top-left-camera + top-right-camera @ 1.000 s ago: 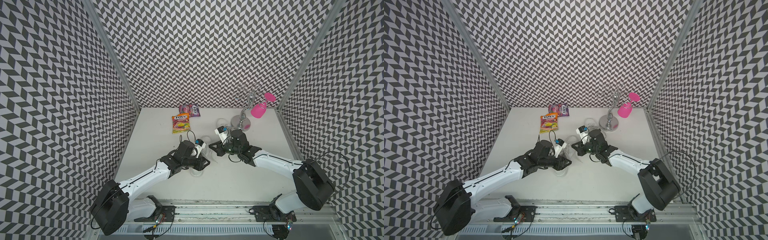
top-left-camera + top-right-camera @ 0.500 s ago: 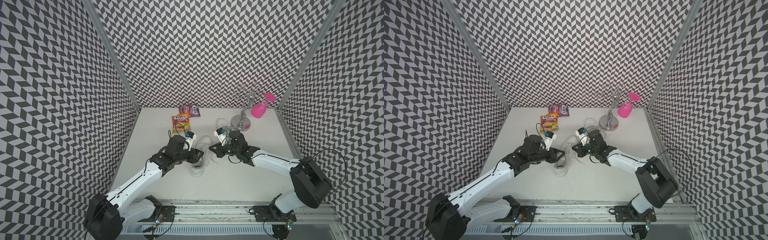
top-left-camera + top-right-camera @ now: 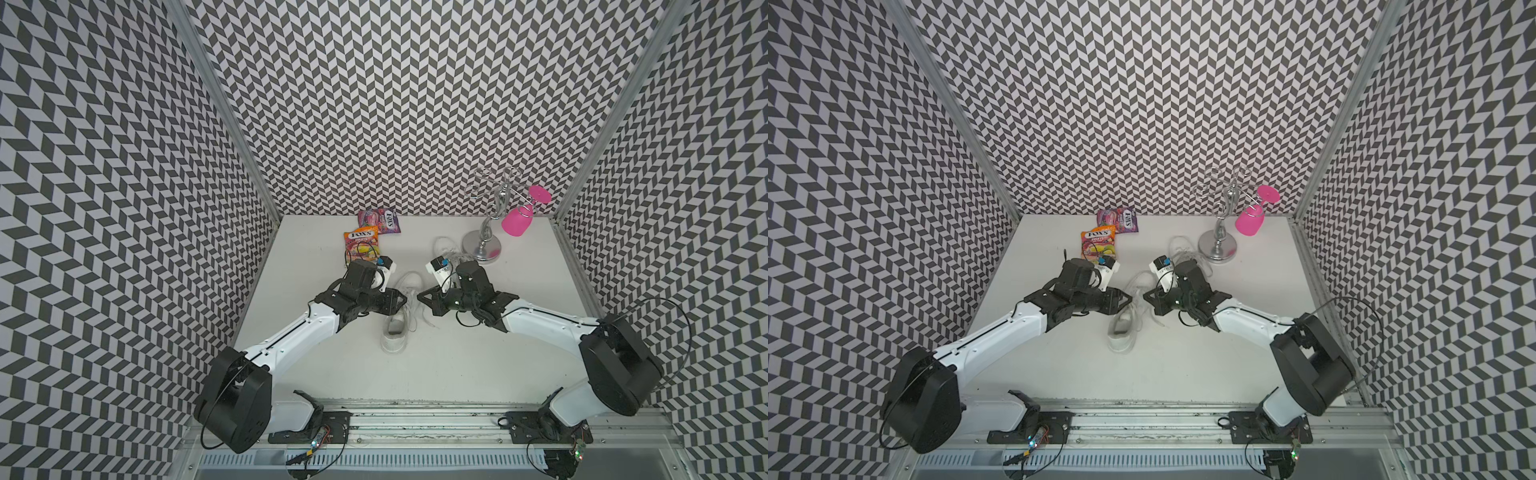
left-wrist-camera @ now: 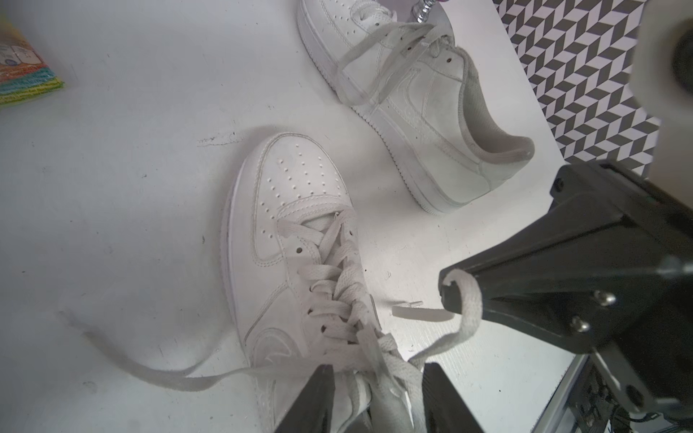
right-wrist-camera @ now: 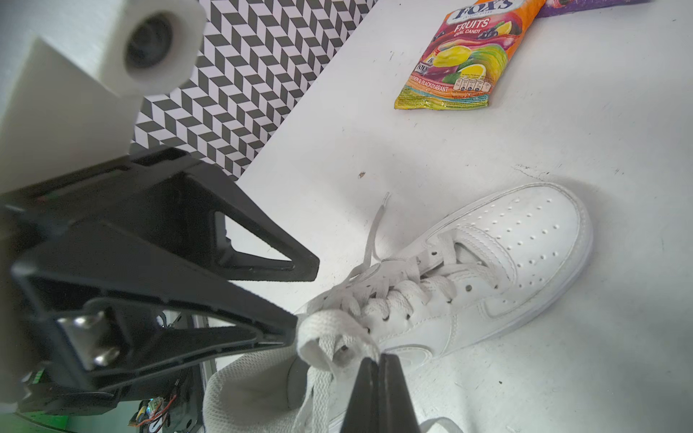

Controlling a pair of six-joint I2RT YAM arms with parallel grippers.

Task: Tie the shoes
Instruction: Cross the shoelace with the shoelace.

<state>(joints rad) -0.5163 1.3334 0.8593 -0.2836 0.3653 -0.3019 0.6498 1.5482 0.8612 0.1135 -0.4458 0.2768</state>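
Basically, in both top views the left gripper [image 3: 402, 300] and right gripper [image 3: 420, 297] meet tip to tip over the near shoe [image 3: 400, 318] at mid-table, while the far shoe [image 3: 445, 248] sits just beside the metal stand [image 3: 482, 248], candy bags [image 3: 362, 242] near the back wall. Left wrist view: left gripper [image 4: 378, 397] fingers parted, straddling the laces [image 4: 337, 285] at the knot, not clearly clamping anything. Right wrist view: right gripper [image 5: 378, 375] clenched on a lace loop [image 5: 330, 337] above the shoe's tongue.
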